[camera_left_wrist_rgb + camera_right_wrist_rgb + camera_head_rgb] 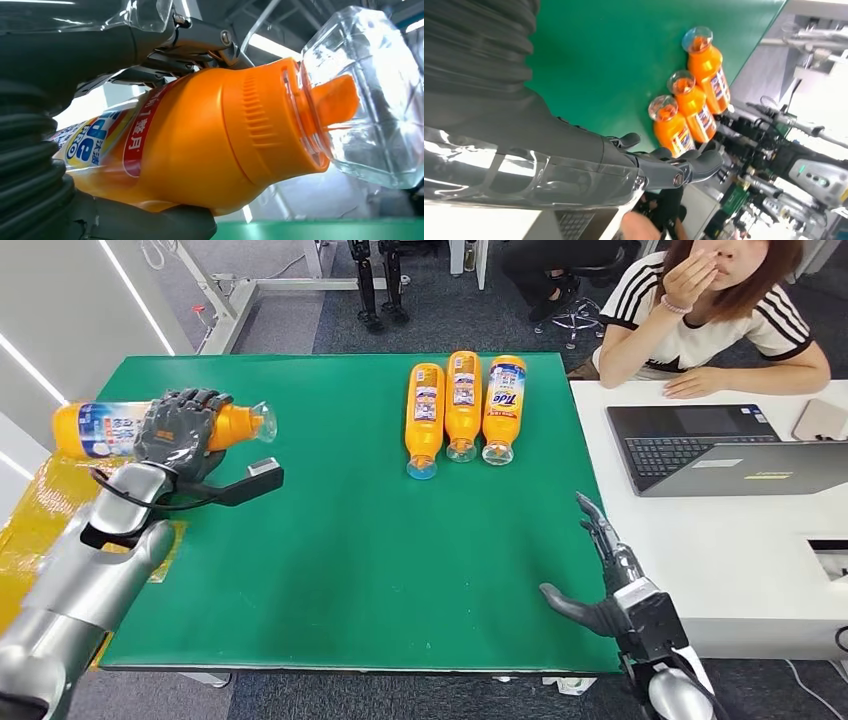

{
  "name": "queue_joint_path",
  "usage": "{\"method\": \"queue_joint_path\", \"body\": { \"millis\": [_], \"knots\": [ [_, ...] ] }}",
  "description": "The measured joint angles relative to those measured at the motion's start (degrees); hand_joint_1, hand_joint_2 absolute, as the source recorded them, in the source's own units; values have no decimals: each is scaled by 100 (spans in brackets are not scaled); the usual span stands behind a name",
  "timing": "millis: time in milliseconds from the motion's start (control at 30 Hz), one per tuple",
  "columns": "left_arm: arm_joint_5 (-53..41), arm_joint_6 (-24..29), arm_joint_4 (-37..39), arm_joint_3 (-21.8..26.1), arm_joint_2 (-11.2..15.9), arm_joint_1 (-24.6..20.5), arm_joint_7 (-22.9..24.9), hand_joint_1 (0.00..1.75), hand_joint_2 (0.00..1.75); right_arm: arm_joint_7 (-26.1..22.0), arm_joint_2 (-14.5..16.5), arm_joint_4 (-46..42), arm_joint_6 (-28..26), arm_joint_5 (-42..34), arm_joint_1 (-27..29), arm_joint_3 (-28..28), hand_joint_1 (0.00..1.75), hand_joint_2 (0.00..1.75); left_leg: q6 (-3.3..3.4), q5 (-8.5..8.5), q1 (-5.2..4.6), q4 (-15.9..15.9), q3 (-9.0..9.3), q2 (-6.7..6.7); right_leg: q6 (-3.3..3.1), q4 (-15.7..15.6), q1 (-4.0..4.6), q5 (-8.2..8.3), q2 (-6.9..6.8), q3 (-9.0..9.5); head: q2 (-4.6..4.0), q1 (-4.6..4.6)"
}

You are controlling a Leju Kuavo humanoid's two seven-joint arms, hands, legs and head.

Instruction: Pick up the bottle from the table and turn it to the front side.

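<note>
The left hand (180, 430) grips an orange plastic bottle with a clear cap (100, 428) at nine o'clock; the right hand (608, 575), fingers spread, holds nothing at five.

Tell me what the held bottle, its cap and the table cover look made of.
Bottle in the left hand: glossy orange plastic, likely, with moulded ribs. Cap: clear hard plastic; the spout shows through. Table cover: matte green, perhaps felt or rubber mat.

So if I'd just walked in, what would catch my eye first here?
Probably the orange bottle gripped sideways in the robot's left hand, above the green table's far left corner. Next, three matching bottles lying side by side at the far edge, and the empty right hand near the table's right edge.
</note>
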Motion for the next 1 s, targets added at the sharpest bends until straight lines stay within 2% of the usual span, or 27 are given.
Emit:
{"method": "queue_joint_path", "body": {
  "millis": [67, 133, 567, 800, 1000],
  "knots": [
    [79, -154, -205, 134, 393, 305, -18, 175, 175, 37, 1, -193, 32, 50, 174, -153, 0, 175, -1, -1, 0, -2, 0, 3, 0, -1, 0, -3, 2, -2, 0, -1],
    [78, -153, -319, 226, 553, 517, -26, 175, 175, 56, 2, -293, 42, 76, 251, -219, 0, 175, 0, -1, 0, -2, -1, 2, 0, -1, 0, -5, 1, -2, 0, 0],
    [-81, -154, -836, 932, 1129, 1866, 106, 175, 175, -48, 82, -490, 226, 205, 595, -486, 0, 175, -2, -4, 1, -2, -1, 7, -1, -3, -1, -4, 3, -2, 0, 2],
    [10, -111, -1048, 1314, 1185, 2421, -24, 175, 175, -2, 196, -442, 270, 416, 449, -467, 0, 175, -2, -3, 0, -4, 1, 6, -1, -3, 0, -5, 2, -2, 0, 1],
    [-41, 148, -785, 1330, 807, 2543, -41, 175, 175, 108, 236, -360, 348, 528, 224, -415, 0, 175, -1, -3, -1, -2, -2, 0, 1, -4, -1, -3, -8, 2, 0, 2]
  ]
}}
